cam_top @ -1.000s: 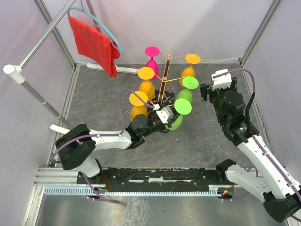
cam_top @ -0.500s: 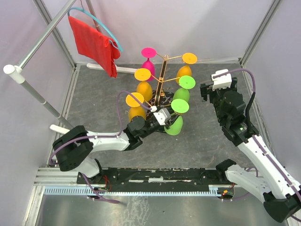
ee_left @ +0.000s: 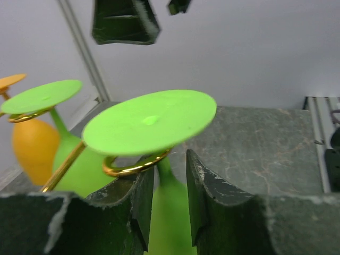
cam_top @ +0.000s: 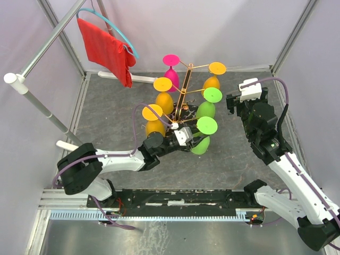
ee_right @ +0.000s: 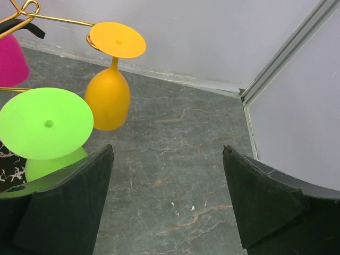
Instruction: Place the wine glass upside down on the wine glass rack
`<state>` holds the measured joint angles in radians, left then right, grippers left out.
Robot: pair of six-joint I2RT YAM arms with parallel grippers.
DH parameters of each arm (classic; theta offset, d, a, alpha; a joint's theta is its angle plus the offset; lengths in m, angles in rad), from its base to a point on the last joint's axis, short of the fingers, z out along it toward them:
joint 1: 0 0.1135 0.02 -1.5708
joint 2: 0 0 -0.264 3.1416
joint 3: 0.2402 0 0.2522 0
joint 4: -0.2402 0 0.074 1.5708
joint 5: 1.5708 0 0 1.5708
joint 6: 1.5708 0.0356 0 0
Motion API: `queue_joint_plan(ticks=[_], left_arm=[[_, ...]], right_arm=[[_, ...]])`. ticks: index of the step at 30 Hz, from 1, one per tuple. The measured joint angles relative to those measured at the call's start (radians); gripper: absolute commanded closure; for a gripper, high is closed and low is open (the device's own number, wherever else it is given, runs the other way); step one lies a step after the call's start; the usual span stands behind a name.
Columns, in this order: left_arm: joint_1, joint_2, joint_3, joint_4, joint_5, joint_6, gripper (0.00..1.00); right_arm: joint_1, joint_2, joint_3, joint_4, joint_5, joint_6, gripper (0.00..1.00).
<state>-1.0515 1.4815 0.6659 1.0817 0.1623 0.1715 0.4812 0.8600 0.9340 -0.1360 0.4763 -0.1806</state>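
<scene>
The wine glass rack (cam_top: 183,95), a gold wire tree, carries several inverted glasses. The lime green wine glass (cam_top: 207,125) hangs upside down at its near right, foot resting on a gold ring (ee_left: 127,169), bowl below. My left gripper (cam_top: 188,135) sits at this glass's stem. In the left wrist view the jaws (ee_left: 169,159) stand a little apart on either side of the green stem (ee_left: 164,175), with a gap on the right side. My right gripper (cam_top: 241,98) hovers right of the rack, wide open and empty (ee_right: 167,151).
Orange glasses (cam_top: 152,112) (cam_top: 217,68), a pink one (cam_top: 171,59) and a second green one (cam_top: 212,94) hang on the other arms. A red cloth (cam_top: 106,48) hangs on a hanger at the back left. Grey walls enclose the table.
My left jaws have parted off the green stem. The rack and its glasses have swayed slightly, and the green glass now hangs a bit further right. The right arm has stayed still.
</scene>
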Motion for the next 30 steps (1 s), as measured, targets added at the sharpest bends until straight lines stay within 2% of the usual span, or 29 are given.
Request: queue_joint_plan(ticks=[14, 23, 25, 29, 30], left_arm=[[-0.014, -0.005, -0.003, -0.01, 0.056, 0.0, 0.64], [-0.015, -0.128, -0.112, -0.004, 0.006, 0.001, 0.64], [-0.015, -0.153, -0.126, -0.006, 0.002, 0.001, 0.59], [-0.018, -0.192, -0.131, -0.018, 0.0, 0.001, 0.35], [-0.018, -0.196, -0.131, -0.021, 0.0, 0.001, 0.25]], right_arm=[[0.0, 0.0, 0.0, 0.0, 0.0, -0.003, 0.09], [0.0, 0.001, -0.002, 0.0, 0.0, -0.003, 0.09], [0.0, 0.003, -0.002, 0.0, 0.0, -0.003, 0.09], [0.0, 0.009, -0.002, -0.001, 0.0, -0.003, 0.08], [0.0, 0.01, -0.002, -0.001, 0.0, -0.003, 0.07]])
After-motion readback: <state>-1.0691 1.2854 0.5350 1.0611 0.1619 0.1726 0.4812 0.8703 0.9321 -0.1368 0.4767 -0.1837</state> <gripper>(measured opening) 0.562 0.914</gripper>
